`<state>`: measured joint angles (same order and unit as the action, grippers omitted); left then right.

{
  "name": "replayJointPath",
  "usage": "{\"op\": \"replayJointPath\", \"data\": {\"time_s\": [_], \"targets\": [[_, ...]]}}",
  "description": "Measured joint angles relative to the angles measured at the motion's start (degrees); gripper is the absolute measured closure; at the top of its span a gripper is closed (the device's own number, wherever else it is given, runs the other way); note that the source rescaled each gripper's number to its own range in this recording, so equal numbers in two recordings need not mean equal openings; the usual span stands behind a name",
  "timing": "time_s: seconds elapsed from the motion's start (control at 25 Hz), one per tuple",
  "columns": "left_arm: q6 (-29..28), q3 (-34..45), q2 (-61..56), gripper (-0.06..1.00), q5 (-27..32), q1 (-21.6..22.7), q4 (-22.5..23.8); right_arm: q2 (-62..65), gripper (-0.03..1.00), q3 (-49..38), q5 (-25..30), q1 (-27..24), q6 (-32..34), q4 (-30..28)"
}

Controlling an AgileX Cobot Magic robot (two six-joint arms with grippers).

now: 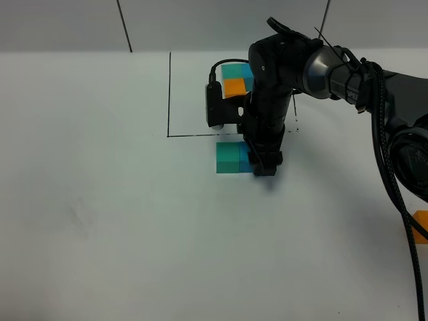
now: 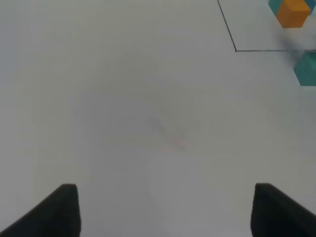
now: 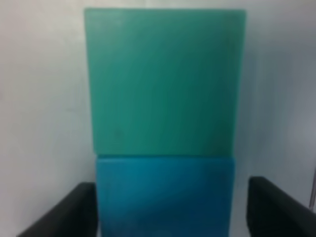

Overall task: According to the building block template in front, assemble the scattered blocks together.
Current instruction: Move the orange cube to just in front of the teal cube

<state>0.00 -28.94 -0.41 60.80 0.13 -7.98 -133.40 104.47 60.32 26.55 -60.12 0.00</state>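
The template, a joined trio of teal (image 1: 233, 69), blue and orange (image 1: 235, 87) cubes, lies inside the thin black frame (image 1: 170, 93) and is partly hidden by my right arm. It also shows in the left wrist view (image 2: 292, 13). The loose teal block (image 1: 227, 159) sits just in front of the frame, with the loose blue block (image 1: 245, 162) pressed against its right side. My right gripper (image 1: 263, 166) straddles the blue block (image 3: 165, 195), with a small gap at one finger (image 3: 279, 210). The loose orange block (image 1: 420, 226) lies at the far right edge. My left gripper (image 2: 168, 212) is open and empty.
The white table (image 1: 100, 214) is bare on the left and in front. The frame's front line (image 1: 194, 136) runs just behind the teal block. The right arm's cable (image 1: 394, 194) hangs over the right side, near the orange block.
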Motion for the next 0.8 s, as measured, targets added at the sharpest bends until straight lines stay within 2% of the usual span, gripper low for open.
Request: {"op": "replayJointPath", "data": {"time_s": [0.08,0.16,0.32,0.44,0.56,0.68,0.8], "targets": [[0.0,0.0,0.0,0.41,0.0,0.0,0.0,0.7,0.29,0.0,1.4,-0.3,2.4,-0.6],[0.0,0.0,0.0,0.41,0.0,0.0,0.0,2.3,0.20,0.0,2.8,-1.2,6.6,-0.4],[0.0,0.0,0.0,0.41,0.0,0.0,0.0,8.1,0.15,-1.4,6.6,-7.2,22.0,2.9],[0.0,0.0,0.0,0.41,0.0,0.0,0.0,14.4,0.15,-9.8,6.3,-13.4,32.6,4.2],[0.0,0.0,0.0,0.41,0.0,0.0,0.0,22.9,0.15,-23.9,0.6,-19.6,40.3,4.3],[0.0,0.0,0.0,0.41,0.0,0.0,0.0,32.5,0.15,-38.5,-9.0,-25.1,49.6,4.3],[0.0,0.0,0.0,0.41,0.0,0.0,0.0,40.5,0.15,-50.6,-18.0,-29.7,56.1,4.3]]}}
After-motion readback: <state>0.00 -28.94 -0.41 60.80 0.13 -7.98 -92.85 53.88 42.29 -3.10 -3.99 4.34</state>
